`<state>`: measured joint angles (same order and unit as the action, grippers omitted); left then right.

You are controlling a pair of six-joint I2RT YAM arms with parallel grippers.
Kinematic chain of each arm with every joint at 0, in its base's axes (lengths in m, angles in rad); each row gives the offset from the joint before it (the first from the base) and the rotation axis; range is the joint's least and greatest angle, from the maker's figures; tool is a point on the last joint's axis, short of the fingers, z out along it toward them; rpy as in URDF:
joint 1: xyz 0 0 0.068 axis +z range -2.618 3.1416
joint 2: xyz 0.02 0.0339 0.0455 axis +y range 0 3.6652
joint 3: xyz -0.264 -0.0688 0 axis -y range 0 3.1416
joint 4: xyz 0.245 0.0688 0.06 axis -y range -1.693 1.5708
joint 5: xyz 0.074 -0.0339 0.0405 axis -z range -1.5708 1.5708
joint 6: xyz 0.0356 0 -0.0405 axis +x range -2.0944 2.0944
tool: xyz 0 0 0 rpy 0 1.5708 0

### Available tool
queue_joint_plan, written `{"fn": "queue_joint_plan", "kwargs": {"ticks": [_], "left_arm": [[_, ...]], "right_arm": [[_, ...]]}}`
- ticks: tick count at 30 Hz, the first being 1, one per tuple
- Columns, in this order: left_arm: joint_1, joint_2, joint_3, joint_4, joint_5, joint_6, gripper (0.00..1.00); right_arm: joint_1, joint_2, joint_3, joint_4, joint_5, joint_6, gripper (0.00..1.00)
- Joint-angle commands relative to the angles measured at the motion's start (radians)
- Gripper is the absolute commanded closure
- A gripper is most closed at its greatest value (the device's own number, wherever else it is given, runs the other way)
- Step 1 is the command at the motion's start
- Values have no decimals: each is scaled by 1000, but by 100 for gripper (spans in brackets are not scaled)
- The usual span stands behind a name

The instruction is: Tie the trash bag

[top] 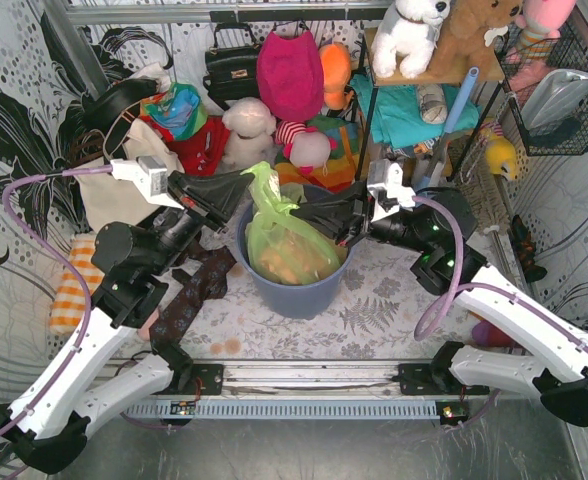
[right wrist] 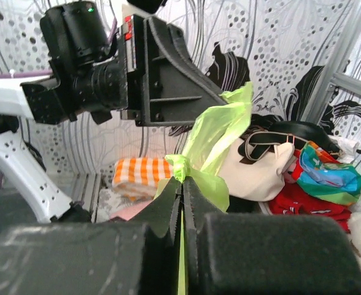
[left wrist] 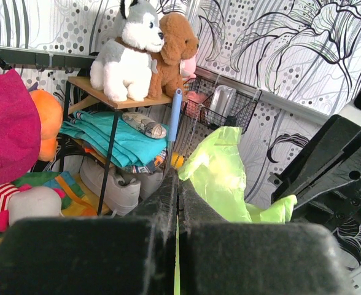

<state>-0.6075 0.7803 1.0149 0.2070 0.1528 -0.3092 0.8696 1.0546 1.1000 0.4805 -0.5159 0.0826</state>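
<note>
The trash bag sits in the blue-grey bin at the middle of the counter, with crumpled orange-brown paper showing through its thin green plastic. Its mouth is gathered up above the bin's rim. The right wrist view shows a small, tight bunch of the green film, just at the tips of the right end effector. One broad tail rises beside the bunch and a shorter fold hangs beside it. Both end effectors are clenched on the bag's plastic. The right one has a sliver of green pinched in the seam between its pressed-together fingers. The left end effector shows the same in its own view, with a thin green line running down between its pads and a loose flap standing just beyond them. From above, the two meet over the bin, the left tip at the upright flap and the right just beside it, over the bag's mouth. By my reading, the two ends are held, but I cannot tell from these views whether a knot is formed, let alone how snug it is, or whether it is single or doubled. What seems left is whatever remains of tying the two ends, perhaps a pull apart to cinch the knot or a second throw, and then letting go of the tails so that the bag rests closed in the bin.
</note>
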Motion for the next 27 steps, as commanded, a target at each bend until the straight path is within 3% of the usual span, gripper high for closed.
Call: {"fn": "queue_joint_plan", "kwargs": {"ticks": [1,8,17,27], "left_arm": [[3,-2,36,7,0,-3,100],[3,7,48,-9,13,-5,100],[3,22,61,-34,25,1,100],[3,22,64,-60,21,9,100]], "right_arm": [[3,1,84,-171,-99,-145,100],[10,31,151,-301,-83,-163,100],[129,79,250,-508,106,-183,100],[201,141,434,-812,370,-39,100]]}}
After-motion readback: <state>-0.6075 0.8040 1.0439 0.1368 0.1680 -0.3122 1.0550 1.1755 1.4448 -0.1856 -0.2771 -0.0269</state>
